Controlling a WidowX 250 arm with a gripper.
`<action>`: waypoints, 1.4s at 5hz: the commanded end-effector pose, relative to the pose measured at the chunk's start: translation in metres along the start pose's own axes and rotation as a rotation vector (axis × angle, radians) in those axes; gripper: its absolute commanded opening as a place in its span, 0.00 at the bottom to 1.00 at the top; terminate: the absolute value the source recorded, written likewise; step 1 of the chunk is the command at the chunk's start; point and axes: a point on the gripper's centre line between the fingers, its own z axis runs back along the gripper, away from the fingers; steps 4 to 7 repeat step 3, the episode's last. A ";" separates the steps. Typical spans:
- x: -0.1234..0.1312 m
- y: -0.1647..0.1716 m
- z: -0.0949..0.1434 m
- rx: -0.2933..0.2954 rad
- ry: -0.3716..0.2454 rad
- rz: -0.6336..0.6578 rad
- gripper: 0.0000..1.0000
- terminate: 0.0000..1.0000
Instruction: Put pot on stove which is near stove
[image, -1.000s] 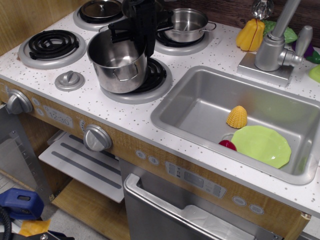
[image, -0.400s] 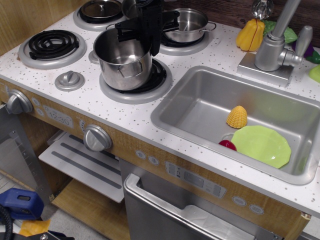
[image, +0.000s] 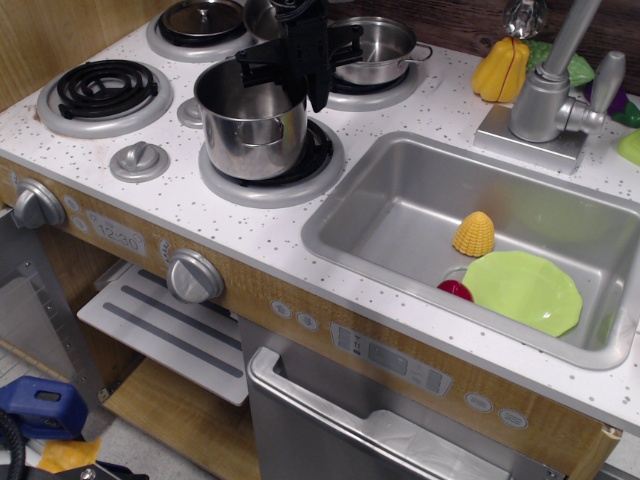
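Pot (image: 250, 125): upper-centre of frame, upright, seated on stove (image: 272, 165) w/ base inside silver-grey ring; black coil visible at right of base. Slightly left of ring centre.

Tool (image: 300, 62): black, above pot's rear-right rim, fingers straddling rim wall. Closed on pot rim.

Other burners: black coil burner (image: 104, 92) at upper left, bare. Rear-left burner (image: 200, 22) at top edge, carrying dark lid. Rear burner at top centre holding shallow steel pan (image: 375, 48), just right of tool.

Small silver cap (image: 139, 160) on bench (image: 240, 225), between left burner and stove.

Sink (image: 400, 220): right half of frame. Contents: green plate (image: 522, 291), yellow corn piece (image: 474, 234), red item (image: 455, 290) partly under plate edge.

Faucet (image: 548, 95): upper right. Yellow toy veg (image: 502, 70) just left of faucet.

Front panel: two round knobs, left (image: 36, 204) and centre-left (image: 193, 277). Oven door handle (image: 330, 420) along bottom centre.
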 end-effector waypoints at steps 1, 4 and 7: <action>-0.008 0.011 0.020 0.037 0.052 -0.018 1.00 0.00; -0.008 0.011 0.020 0.037 0.052 -0.018 1.00 1.00; -0.008 0.011 0.020 0.037 0.052 -0.018 1.00 1.00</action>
